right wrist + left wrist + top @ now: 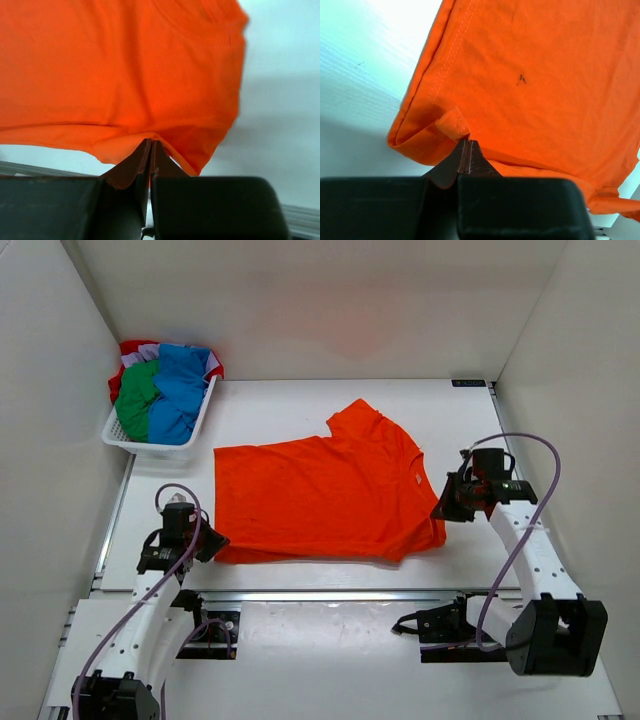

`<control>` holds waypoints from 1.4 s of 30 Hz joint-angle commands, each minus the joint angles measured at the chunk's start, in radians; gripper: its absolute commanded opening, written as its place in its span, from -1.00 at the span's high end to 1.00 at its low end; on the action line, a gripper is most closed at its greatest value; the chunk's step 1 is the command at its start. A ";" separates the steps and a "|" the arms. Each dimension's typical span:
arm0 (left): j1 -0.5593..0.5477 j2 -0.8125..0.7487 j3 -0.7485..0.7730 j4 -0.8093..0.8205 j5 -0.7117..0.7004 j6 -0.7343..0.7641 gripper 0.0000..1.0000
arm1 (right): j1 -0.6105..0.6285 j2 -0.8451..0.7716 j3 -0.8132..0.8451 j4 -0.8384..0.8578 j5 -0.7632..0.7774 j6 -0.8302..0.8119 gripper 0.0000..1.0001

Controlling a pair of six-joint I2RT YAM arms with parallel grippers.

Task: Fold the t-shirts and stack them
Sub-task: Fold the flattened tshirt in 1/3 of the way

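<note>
An orange t-shirt (pixel 320 495) lies spread across the middle of the table, one sleeve pointing to the far side. My left gripper (pixel 213 540) sits at its near-left corner. In the left wrist view the left gripper (pixel 466 141) is shut, pinching a small fold of the stitched hem of the orange cloth (pixel 530 75). My right gripper (pixel 441 508) is at the near-right corner by the collar. It (pixel 151 142) is shut on the edge of the orange cloth (pixel 125 65), which hangs a little above the table. Blue (pixel 180 380), green (pixel 138 400) and red (pixel 130 348) t-shirts lie bundled in the basket.
A white plastic basket (pixel 150 448) stands at the far left corner against the left wall. White walls close in the table on the left, right and far sides. A metal rail (pixel 330 595) runs along the near edge between the arm bases.
</note>
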 commanded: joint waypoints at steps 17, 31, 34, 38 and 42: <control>0.018 0.168 0.048 0.203 -0.046 -0.039 1.00 | -0.049 0.303 0.229 0.184 -0.047 -0.081 1.00; 0.024 0.317 0.092 0.259 -0.068 0.042 0.87 | -0.029 0.470 0.386 0.199 -0.049 -0.096 0.99; 0.046 0.393 0.154 0.256 -0.066 0.091 0.40 | -0.018 0.519 0.459 0.179 -0.029 -0.115 0.75; 0.057 0.447 0.261 0.293 -0.074 0.117 -0.22 | -0.020 0.536 0.541 0.169 0.002 -0.135 0.50; 0.041 0.509 0.345 0.287 -0.074 0.128 -0.30 | -0.017 0.579 0.613 0.152 -0.012 -0.156 0.28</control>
